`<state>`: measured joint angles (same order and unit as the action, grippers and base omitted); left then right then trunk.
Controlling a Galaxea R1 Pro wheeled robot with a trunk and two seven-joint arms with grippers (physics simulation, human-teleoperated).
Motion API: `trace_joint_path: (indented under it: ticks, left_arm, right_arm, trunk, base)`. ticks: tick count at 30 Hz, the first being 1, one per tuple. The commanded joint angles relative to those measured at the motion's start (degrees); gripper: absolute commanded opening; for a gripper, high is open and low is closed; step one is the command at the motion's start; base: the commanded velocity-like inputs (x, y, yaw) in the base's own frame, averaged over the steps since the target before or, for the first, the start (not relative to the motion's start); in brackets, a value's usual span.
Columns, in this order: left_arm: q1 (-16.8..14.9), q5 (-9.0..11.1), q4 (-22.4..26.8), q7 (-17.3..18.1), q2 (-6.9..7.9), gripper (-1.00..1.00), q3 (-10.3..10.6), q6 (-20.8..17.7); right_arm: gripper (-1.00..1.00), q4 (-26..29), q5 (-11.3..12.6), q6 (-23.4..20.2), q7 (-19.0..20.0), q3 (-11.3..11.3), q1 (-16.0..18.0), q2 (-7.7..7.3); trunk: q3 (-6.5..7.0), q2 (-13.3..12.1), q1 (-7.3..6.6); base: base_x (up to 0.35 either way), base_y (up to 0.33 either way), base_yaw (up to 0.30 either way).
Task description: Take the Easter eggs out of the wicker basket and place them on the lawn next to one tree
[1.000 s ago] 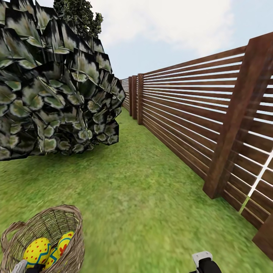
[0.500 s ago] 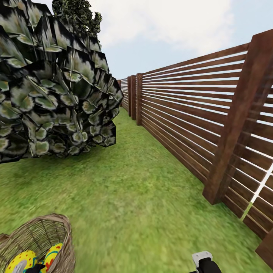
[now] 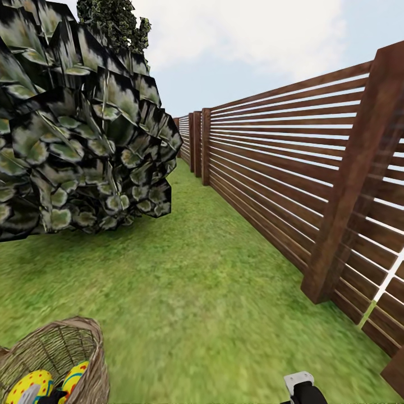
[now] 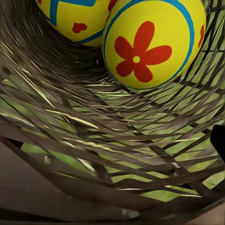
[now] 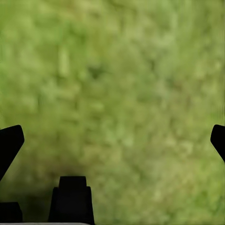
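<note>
The right gripper (image 5: 112, 140) hangs with fingers spread wide over bare lawn (image 3: 213, 292). Whether the left gripper is spread or closed cannot be told. The basket (image 3: 84, 350) sits on the lawn, eggs (image 4: 152, 44) inside, a bush (image 3: 78, 140) beyond it, a fence (image 3: 292, 185) opposite.

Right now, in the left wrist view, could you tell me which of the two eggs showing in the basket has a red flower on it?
The larger, nearer Easter egg carries the five-petalled red flower; the other egg behind it shows small red hearts instead. Both lie inside the wicker basket.
</note>
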<state>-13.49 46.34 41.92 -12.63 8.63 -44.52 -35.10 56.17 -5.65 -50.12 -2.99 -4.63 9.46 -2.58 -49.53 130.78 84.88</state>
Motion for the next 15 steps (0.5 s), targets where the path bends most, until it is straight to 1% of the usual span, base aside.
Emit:
trace_joint_path:
  ticks: [1,9,10,15]
  left_arm:
    - [0.0,0.7,0.1,-0.5,-0.02,1.00,-0.1,-0.2]
    - [0.0,0.7,0.1,-0.5,-0.02,1.00,-0.2,-0.2]
    - [0.0,0.7,0.1,-0.5,-0.02,-1.00,-0.2,-0.2]
    - [0.0,0.7,0.1,-0.5,-0.02,-1.00,-0.1,-0.2]
  right_arm:
    - [1.00,0.0,-0.3,-0.3,0.0,-0.2,0.0,-0.05]
    - [1.00,0.0,-0.3,-0.3,0.0,-0.3,0.0,-0.05]
    - [1.00,0.0,-0.3,-0.3,0.0,-0.3,0.0,-0.05]
    - [1.00,0.0,-0.3,-0.2,0.0,-0.3,0.0,-0.05]
  trunk:
    - [-0.06,0.0,-0.01]
    - [-0.06,0.0,-0.01]
    - [-0.06,0.0,-0.01]
    - [-0.06,0.0,-0.01]
  base:
    - [0.000,0.000,0.000]
    - [0.000,0.000,0.000]
    - [0.000,0.000,0.000]
    - [0.000,0.000,0.000]
